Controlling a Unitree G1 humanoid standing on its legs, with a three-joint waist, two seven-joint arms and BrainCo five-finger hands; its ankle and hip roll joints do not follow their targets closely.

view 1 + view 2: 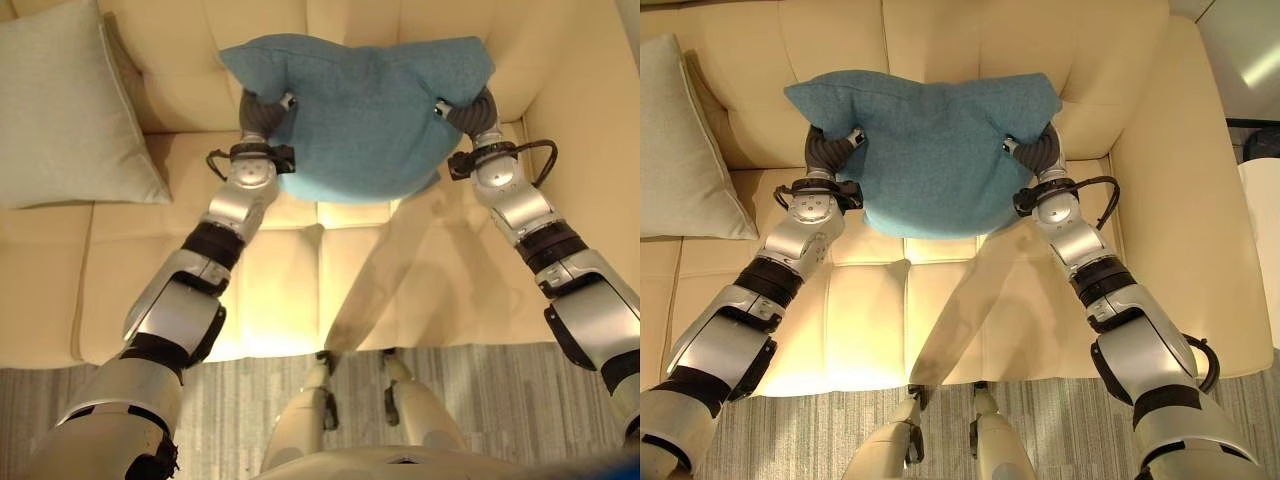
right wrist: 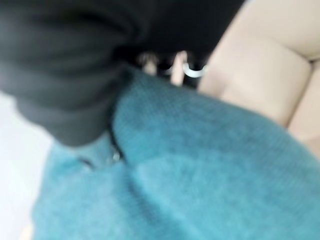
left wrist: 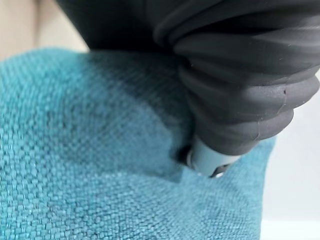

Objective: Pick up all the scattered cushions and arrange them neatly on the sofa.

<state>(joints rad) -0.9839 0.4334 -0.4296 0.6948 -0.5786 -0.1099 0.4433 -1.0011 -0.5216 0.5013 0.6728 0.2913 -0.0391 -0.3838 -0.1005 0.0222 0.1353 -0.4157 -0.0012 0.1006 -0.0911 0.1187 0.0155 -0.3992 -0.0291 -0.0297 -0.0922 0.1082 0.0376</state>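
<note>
While bare cream seat lies open across the middle of the sofa (image 1: 300, 290), its left end is taken by a pale grey-green cushion (image 1: 60, 110) leaning on the backrest, and its right armrest (image 1: 1180, 200) closes the far side. Two cushions are counted. A teal, coarse-woven cushion (image 1: 930, 150) is held up before the backrest, pinched at its sides: the left hand (image 1: 262, 112) and the right hand (image 1: 1035, 150) are each clamped into its fabric.
</note>
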